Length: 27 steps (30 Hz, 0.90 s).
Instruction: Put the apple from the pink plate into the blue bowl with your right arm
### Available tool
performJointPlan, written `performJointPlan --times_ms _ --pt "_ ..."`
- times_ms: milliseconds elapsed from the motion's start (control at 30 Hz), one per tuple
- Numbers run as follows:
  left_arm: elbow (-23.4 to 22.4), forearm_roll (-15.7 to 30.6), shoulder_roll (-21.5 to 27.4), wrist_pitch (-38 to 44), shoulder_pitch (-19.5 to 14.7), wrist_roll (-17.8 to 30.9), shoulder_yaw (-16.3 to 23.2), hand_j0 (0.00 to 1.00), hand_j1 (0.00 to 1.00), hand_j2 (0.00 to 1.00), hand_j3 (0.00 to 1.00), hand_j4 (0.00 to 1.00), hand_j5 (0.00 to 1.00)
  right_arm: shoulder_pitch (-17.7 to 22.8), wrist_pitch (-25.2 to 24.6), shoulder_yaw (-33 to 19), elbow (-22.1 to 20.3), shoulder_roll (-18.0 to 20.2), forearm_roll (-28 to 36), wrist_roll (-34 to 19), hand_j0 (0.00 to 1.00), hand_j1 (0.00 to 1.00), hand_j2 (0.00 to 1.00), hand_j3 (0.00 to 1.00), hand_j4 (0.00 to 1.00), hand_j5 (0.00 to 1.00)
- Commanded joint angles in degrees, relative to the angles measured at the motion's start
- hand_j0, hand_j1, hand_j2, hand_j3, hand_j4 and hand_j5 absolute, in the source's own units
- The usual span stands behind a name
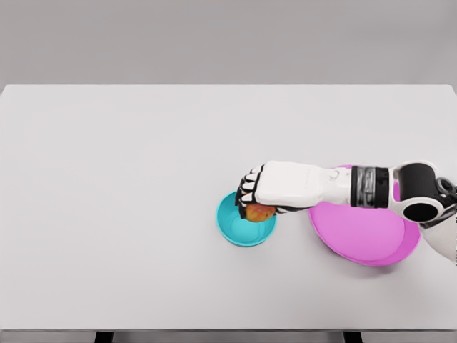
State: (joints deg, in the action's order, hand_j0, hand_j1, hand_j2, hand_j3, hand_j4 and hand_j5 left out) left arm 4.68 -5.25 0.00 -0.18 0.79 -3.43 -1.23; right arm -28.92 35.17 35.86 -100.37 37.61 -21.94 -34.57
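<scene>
Head view, step: The carry looked finished and the release was in hand; the right hand (pixel 265 194) hung over the blue bowl (pixel 245 221) with the apple (pixel 258 212) under it.

Head view, right hand: Its fingers (pixel 247 191) were curled down and closed around the apple, palm facing the table. The white forearm reached in from the right edge, crossing above the pink plate (pixel 364 234).

Head view, apple: It showed only as an orange-red patch below the knuckles, inside the bowl's rim on the side nearer the plate. Whether it touched the bowl's floor could not be told from this angle.

Head view, pink plate: It lay just beside the bowl on the right, with nothing on the part that showed.

Head view, left arm: Not in the picture.

Head view, table (pixel 128 214): White, carrying the bowl and plate near its right half.

Judgement, next move: The fingers would need to spread so the apple drops or settles in the bowl, then the hand should lift straight up, clear of the rim.

Judgement, risk: The apple sat off-centre toward the near rim, so a sideways pull-away might nudge the bowl.
</scene>
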Motion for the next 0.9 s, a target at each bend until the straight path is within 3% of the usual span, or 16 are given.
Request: performJointPlan --times_ms 0,400,467,800,867 --pt "0.1 0.1 0.0 0.0 0.0 0.0 0.0 1.00 1.00 1.00 1.00 1.00 1.00 0.0 -0.2 1.1 0.0 -0.3 0.2 0.0 0.52 0.52 0.52 0.52 0.52 0.52" --pt "0.0 0.0 0.0 0.0 0.0 0.0 0.0 1.00 1.00 1.00 1.00 1.00 1.00 -1.1 -0.2 2.6 0.2 -1.3 -0.3 0.0 0.55 0.55 0.55 0.55 0.55 0.55" --pt "0.0 0.1 0.0 0.0 0.0 0.0 0.0 1.00 1.00 1.00 1.00 1.00 1.00 -1.1 -0.2 2.6 0.3 -1.3 -0.3 0.0 1.00 1.00 1.00 1.00 1.00 1.00" --pt "0.0 0.0 0.0 0.0 0.0 0.0 0.0 1.00 1.00 1.00 1.00 1.00 1.00 -2.2 -0.2 1.9 -0.1 -0.6 -0.1 0.0 1.00 1.00 1.00 1.00 1.00 1.00" --pt "0.0 0.0 0.0 0.0 0.0 0.0 0.0 1.00 1.00 1.00 1.00 1.00 1.00 -2.4 -0.2 -3.4 -0.1 0.8 0.3 0.0 1.00 1.00 1.00 1.00 1.00 1.00"
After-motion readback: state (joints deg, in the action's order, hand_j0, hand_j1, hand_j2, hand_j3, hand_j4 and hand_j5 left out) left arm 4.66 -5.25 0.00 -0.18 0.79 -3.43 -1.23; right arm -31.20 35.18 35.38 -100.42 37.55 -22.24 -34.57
